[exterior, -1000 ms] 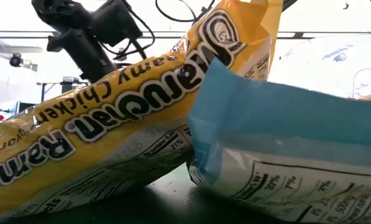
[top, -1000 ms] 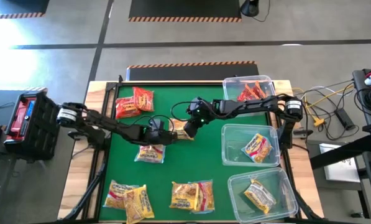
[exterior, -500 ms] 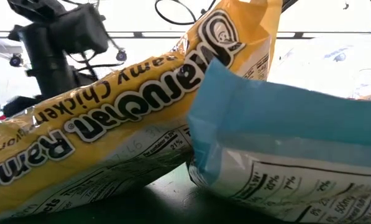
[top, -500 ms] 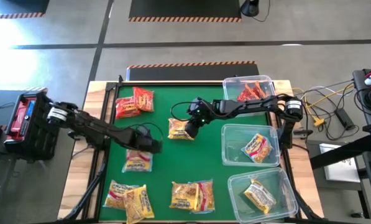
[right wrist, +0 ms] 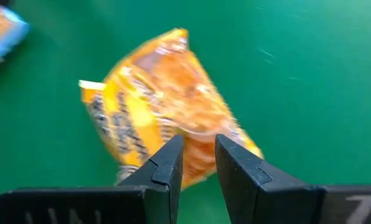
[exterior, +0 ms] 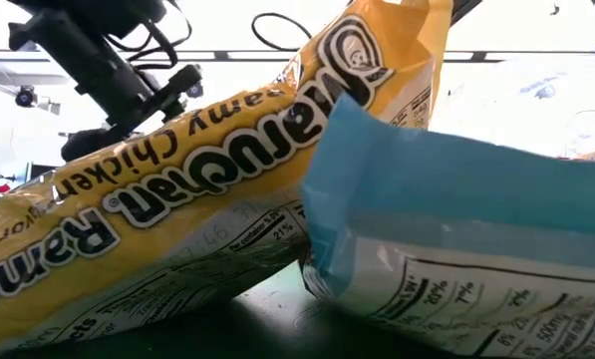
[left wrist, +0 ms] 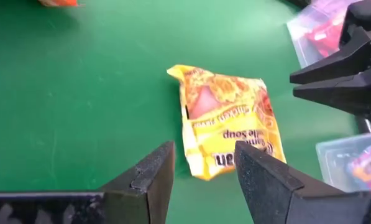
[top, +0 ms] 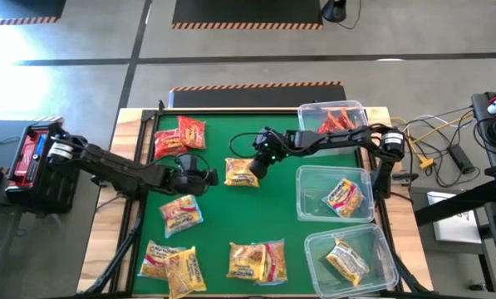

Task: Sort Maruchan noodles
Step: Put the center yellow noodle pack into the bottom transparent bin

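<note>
A yellow-orange noodle packet (top: 241, 173) lies flat on the green mat between my two grippers. My left gripper (top: 202, 176) is open just left of it; in its wrist view the packet (left wrist: 225, 127) lies ahead of the fingertips (left wrist: 204, 171). My right gripper (top: 261, 162) hovers open, with a narrow gap, over the packet's right end (right wrist: 160, 121). A yellow-and-blue packet (top: 182, 212) lies near the left arm. Two red packets (top: 179, 135) lie far left. More yellow packets (top: 169, 264) (top: 257, 260) lie along the near edge.
Three clear bins stand along the table's right side: the far one (top: 307, 112) holds red packets, the middle one (top: 310, 178) and the near one (top: 314, 245) hold one yellow packet each. In the low view, two packets (exterior: 177, 219) (exterior: 456, 229) fill the foreground.
My left gripper swung toward the near-left and came back toward the yellow-orange packet. The yellow-and-blue packet now lies farther toward the left and near edges than before. My right gripper drew slightly toward the right, uncovering more of the yellow-orange packet.
</note>
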Controlling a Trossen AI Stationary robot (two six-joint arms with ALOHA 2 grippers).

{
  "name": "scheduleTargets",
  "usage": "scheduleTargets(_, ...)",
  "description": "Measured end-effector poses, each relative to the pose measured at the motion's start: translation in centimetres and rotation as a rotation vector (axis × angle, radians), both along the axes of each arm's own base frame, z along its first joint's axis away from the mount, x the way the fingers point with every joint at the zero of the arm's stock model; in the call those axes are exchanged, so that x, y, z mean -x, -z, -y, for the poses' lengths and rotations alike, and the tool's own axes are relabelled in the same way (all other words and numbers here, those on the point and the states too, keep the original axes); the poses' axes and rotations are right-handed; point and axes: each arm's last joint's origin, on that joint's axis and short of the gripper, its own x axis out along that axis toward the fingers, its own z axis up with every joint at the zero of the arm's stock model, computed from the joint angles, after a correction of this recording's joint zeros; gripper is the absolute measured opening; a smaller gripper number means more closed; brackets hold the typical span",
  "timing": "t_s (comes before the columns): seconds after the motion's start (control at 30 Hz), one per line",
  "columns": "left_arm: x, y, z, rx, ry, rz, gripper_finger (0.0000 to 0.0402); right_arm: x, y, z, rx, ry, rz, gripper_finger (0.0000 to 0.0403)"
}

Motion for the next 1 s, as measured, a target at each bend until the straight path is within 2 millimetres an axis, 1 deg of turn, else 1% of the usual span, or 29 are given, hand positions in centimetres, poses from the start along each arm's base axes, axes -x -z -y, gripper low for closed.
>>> scheduleTargets(0.1,-0.4,0.6,-0.3,-0.003,-0.018,-0.019,0.0152,0.0,0.7,0.6,-0.005,0.009,-0.020,0.0082)
scheduleTargets(0.2,-1.1,1.3,-0.5,0.005,-0.022,-0.012,0.0152,-0.3,2.4,0.7,-0.023,0.003,-0.064,0.0082)
scheduleTargets(0.3,-1.9,1.9,-0.4,0.018,0.002,-0.005,0.0153,-0.4,3.8,0.7,-0.087,-0.007,-0.094,0.0082)
scheduleTargets(0.47,-2.8,3.3,-0.4,0.042,0.022,-0.021,0.0153,-0.7,4.8,0.6,-0.114,-0.029,-0.108,0.0082)
scheduleTargets(0.63,-4.0,4.5,-0.2,0.070,0.049,0.012,0.0152,-0.7,5.7,0.7,-0.115,-0.029,-0.135,0.0082)
scheduleTargets(0.77,-4.7,5.0,-0.4,0.055,0.046,0.039,0.0153,-0.9,6.4,0.8,-0.117,-0.034,-0.150,0.0082)
scheduleTargets(0.83,-4.7,5.3,-0.5,0.046,0.031,0.028,0.0152,-0.9,6.9,0.8,-0.119,-0.034,-0.162,0.0082)
scheduleTargets(1.0,-5.5,5.8,-1.1,0.052,0.016,0.073,0.0152,-1.0,7.3,0.8,-0.125,-0.036,-0.174,0.0082)
